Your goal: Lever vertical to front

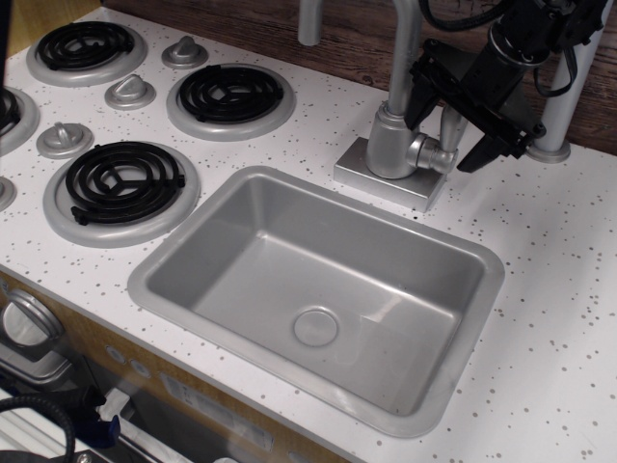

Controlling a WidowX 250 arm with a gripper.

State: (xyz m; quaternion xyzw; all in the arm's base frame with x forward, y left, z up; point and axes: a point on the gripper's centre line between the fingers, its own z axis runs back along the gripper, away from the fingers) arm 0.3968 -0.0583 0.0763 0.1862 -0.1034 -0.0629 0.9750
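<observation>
The lever (451,123) is a small silver-grey paddle standing upright on a short stub (431,154) on the right side of the faucet body (388,143). My black gripper (442,142) comes down from the upper right. It is open, with one finger (421,92) to the left of the lever and the other finger (485,147) to its right, so the jaws straddle the paddle. I cannot tell whether either finger touches it. The gripper hides part of the lever.
The grey sink basin (183,253) lies in front of the faucet. The faucet spout pipe (405,48) rises beside the gripper. A grey post (559,106) stands right behind it. Stove burners (229,94) and ridged knobs (130,92) sit at left.
</observation>
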